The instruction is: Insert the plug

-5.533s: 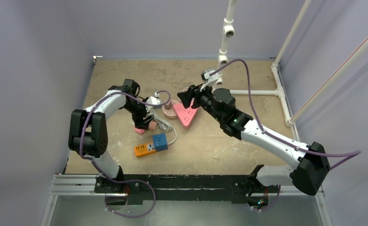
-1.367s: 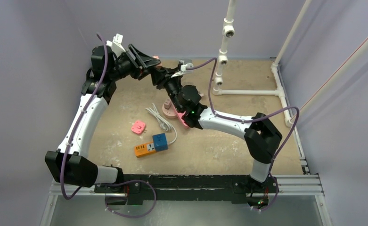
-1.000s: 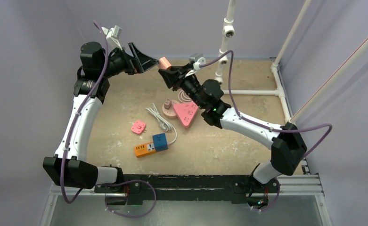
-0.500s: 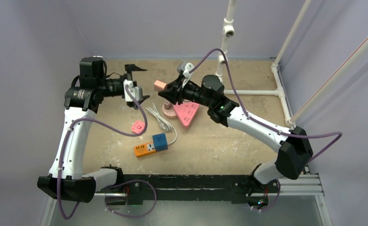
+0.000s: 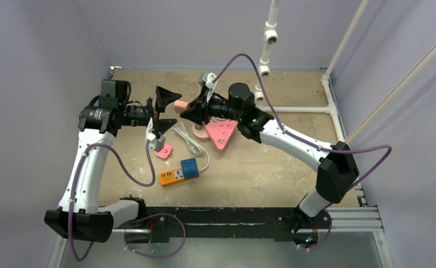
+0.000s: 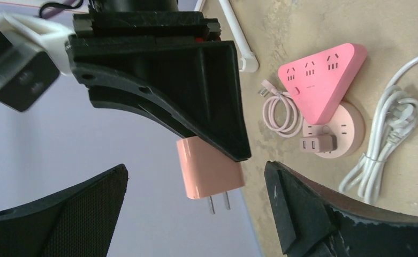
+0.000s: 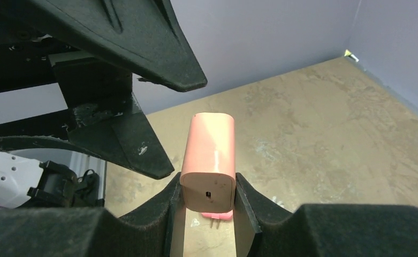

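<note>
The plug (image 5: 178, 105) is a salmon-pink charger block with two metal prongs. My right gripper (image 5: 186, 109) is shut on its rear end and holds it in the air, prongs pointing left. In the right wrist view the plug (image 7: 209, 155) sits clamped in the right gripper (image 7: 207, 184). My left gripper (image 5: 176, 106) faces it, open wide, its fingers above and below the plug without touching. In the left wrist view the plug (image 6: 209, 171) hangs between the spread jaws of the left gripper (image 6: 196, 167), prongs toward the camera. A pink triangular power strip (image 5: 222, 134) and a round pink socket (image 5: 200, 132) lie on the table below.
An orange and blue power strip (image 5: 176, 174), a small pink adapter (image 5: 163, 151) and a bundled white cable (image 5: 190, 142) lie on the table (image 5: 271, 167). A coiled pink cable (image 6: 279, 107) lies beside the triangular strip. White pipes (image 5: 266, 50) stand at the back right.
My left arm has risen from the table and turned its open gripper toward the right one. The right gripper has carried the plug left, between the left fingers.
</note>
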Robot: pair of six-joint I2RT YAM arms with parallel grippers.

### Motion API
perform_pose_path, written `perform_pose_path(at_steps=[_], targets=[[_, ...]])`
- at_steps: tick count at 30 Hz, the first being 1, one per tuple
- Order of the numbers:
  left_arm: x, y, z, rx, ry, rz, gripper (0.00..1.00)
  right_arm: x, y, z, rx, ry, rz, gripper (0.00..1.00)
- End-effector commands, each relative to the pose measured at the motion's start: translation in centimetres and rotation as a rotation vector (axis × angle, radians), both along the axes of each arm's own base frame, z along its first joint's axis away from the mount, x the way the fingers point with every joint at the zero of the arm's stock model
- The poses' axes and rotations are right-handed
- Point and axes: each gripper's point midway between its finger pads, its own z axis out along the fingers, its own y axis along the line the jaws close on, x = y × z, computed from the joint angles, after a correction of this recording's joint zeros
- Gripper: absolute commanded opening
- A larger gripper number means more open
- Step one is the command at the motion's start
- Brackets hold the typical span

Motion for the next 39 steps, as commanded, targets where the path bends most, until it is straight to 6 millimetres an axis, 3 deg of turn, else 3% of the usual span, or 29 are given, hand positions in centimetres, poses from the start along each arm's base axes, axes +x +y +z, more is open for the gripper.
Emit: perform_pose_path(at_steps=[1, 5, 9, 12, 17, 19, 21, 23, 24, 26, 29, 36, 39], targets=[[-0.4, -0.8, 1.2, -0.025, -0.135, -0.072, 0.96, -0.9, 0.4, 3.6, 0.083, 0.003, 0.052, 0.0], [0.6, -0.7, 1.2, -0.039, -0.2, -0.003, 0.76, -1.7, 0.5, 4.4, 0.114, 0.01, 0.089, 0.0], [1.3, -0.9, 1.9, -0.11, -0.256, 0.064, 0.7, -2.3, 0.7, 4.5, 0.13, 0.035, 0.124, 0.0], [1.8, -1.3, 3.1, -0.155, -0.285, 0.105, 0.6, -2.7, 0.8, 4.5, 0.142, 0.054, 0.144, 0.0], [2.0, -1.7, 3.3, -0.158, -0.269, 0.115, 0.26, -3.3, 0.6, 4.5, 0.152, 0.067, 0.164, 0.0], [1.8, -1.9, 3.1, -0.163, -0.251, 0.112, 0.13, -3.6, 0.5, 4.5, 0.16, 0.074, 0.175, 0.09], [1.5, -2.1, 2.9, -0.172, -0.227, 0.108, 0.0, -3.8, 0.4, 4.8, 0.173, 0.077, 0.174, 0.35], [1.2, -2.3, 2.6, -0.177, -0.212, 0.105, 0.0, -3.6, 0.1, 5.3, 0.195, 0.075, 0.151, 0.64], [1.0, -2.4, 2.3, -0.179, -0.208, 0.101, 0.0, -3.6, -0.2, 5.7, 0.209, 0.071, 0.147, 0.72], [0.6, -2.6, 2.1, -0.189, -0.198, 0.095, 0.0, -4.0, -0.9, 6.7, 0.253, 0.048, 0.158, 0.78], [0.3, -2.7, 2.3, -0.209, -0.183, 0.092, 0.0, -4.3, -1.6, 6.6, 0.274, 0.058, 0.179, 0.73], [-0.3, -2.9, 2.0, -0.214, -0.149, 0.073, 0.0, -3.7, -2.0, 6.2, 0.277, 0.066, 0.168, 0.43], [-1.1, -3.1, 1.1, -0.19, -0.139, 0.04, 0.0, -3.2, -2.2, 6.3, 0.285, 0.069, 0.157, 0.41]])
